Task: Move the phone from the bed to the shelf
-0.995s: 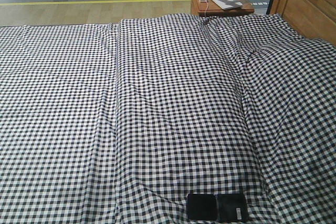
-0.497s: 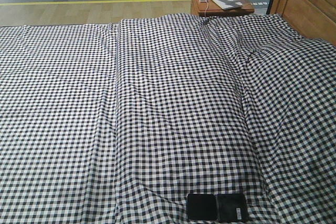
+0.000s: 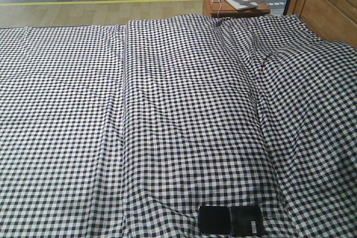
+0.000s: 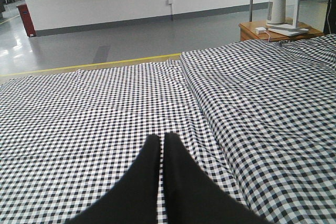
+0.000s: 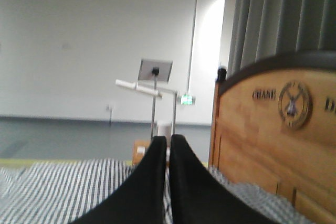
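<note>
Left hand (image 4: 161, 139): fingers closed tip to tip, nothing held, above the bed (image 3: 167, 110). Phone (image 3: 230, 220): flat on the bed at its near edge, right of centre. Right hand (image 5: 168, 140): fingers closed together, empty, near the headboard (image 5: 273, 129).

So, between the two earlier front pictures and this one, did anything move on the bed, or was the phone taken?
Nothing visibly changed. The phone lies flat on the bed at the near edge of the front view, untouched and in the same place as before. The things on the side table also stand as they did. The wrist views have no earlier picture to compare.
</note>
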You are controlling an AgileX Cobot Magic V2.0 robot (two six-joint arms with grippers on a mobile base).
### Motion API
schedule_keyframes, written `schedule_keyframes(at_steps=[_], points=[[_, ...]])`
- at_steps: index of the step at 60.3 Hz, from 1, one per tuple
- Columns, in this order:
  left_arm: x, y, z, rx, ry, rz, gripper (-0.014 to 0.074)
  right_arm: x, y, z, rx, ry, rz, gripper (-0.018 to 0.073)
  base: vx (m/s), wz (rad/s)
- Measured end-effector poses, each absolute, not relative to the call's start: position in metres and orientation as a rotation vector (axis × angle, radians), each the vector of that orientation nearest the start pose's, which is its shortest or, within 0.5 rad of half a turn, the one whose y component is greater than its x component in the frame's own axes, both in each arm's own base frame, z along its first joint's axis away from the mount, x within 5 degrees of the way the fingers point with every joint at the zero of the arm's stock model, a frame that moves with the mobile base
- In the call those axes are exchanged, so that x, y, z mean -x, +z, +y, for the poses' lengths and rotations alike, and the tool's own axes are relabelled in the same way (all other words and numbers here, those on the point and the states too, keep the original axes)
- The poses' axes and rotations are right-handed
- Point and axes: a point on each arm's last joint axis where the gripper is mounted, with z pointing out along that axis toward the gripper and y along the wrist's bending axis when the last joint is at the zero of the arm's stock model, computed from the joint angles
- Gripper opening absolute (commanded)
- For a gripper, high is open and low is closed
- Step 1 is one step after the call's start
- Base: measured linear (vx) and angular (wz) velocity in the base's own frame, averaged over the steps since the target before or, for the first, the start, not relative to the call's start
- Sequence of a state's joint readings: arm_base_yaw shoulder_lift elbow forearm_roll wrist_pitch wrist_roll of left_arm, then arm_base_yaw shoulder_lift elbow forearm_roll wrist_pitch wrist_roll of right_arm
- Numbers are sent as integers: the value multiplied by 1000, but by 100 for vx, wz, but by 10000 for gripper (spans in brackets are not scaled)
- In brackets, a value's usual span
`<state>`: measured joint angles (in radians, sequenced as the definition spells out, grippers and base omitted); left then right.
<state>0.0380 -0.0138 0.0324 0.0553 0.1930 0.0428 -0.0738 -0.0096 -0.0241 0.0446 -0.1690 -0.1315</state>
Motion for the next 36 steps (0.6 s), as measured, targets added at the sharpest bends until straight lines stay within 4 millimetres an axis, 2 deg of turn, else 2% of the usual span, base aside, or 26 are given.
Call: schedule_keyframes(at_steps=[10, 18, 28, 36], points=[[-56, 185, 3, -42, 110, 1696, 1, -37, 285, -3, 2, -146, 1167, -3, 0, 0], [-56, 185, 3, -42, 110, 1696, 1, -42, 318, -3, 8, -140, 1256, -2, 0, 0], [-56, 185, 3, -42, 110, 1696, 1, -72, 348, -5, 14, -121, 1487, 8, 0, 0], [-56, 185, 3, -42, 110, 1696, 1, -104, 355, -6, 16, -105, 1670, 25, 0, 0]])
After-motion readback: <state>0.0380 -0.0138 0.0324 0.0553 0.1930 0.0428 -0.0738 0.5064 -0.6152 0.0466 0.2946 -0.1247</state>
